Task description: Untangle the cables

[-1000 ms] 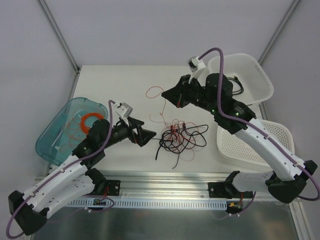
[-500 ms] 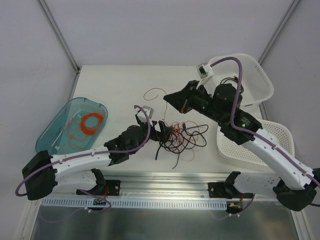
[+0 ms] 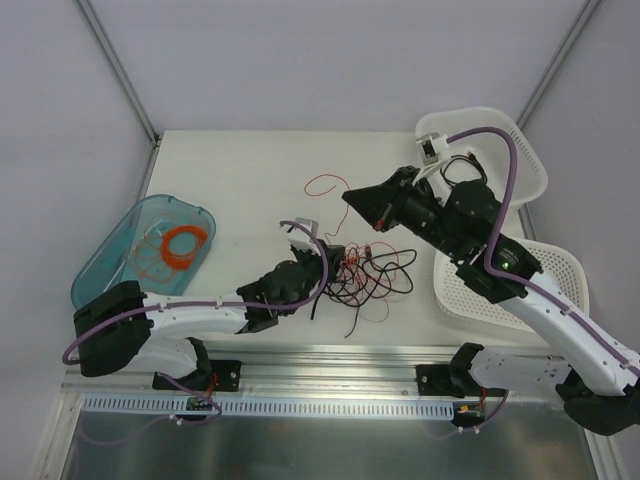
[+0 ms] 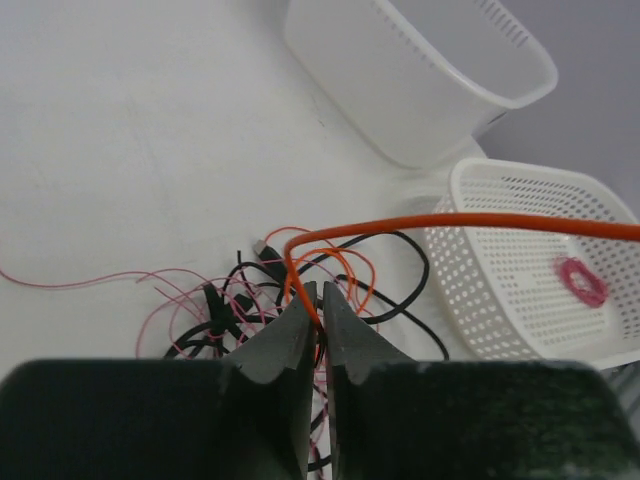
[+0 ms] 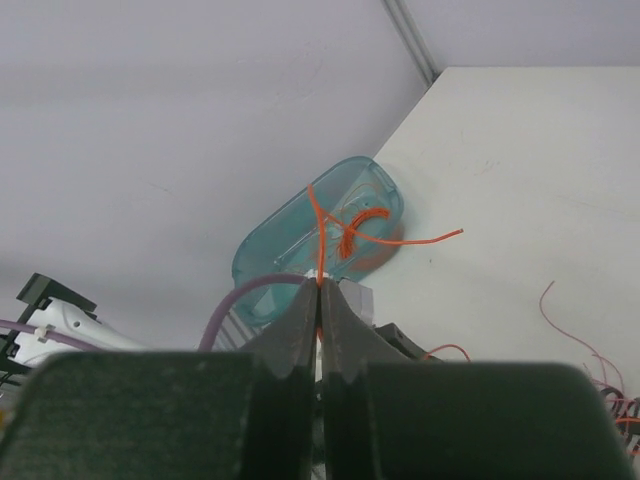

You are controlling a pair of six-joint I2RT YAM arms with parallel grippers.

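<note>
Cables point(image 3: 368, 277): loose black, orange and red tangle, mid-worktop point(image 3: 230, 170), between my two arms.
Left tool point(image 4: 320, 297): clenched on one orange strand at the tangle's left edge.
Right tool point(image 5: 320, 284): clamped on a thin orange strand, beyond the tangle.
Teal tray point(image 3: 105, 275): left side, holds an orange coil point(image 3: 183, 243).
Far basket point(image 3: 520, 150), near basket point(image 3: 560, 265): white, right side.

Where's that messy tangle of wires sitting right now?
In the overhead view, the cables lie in the middle, between the left gripper at their left edge and the flat white basket on the right.
</note>
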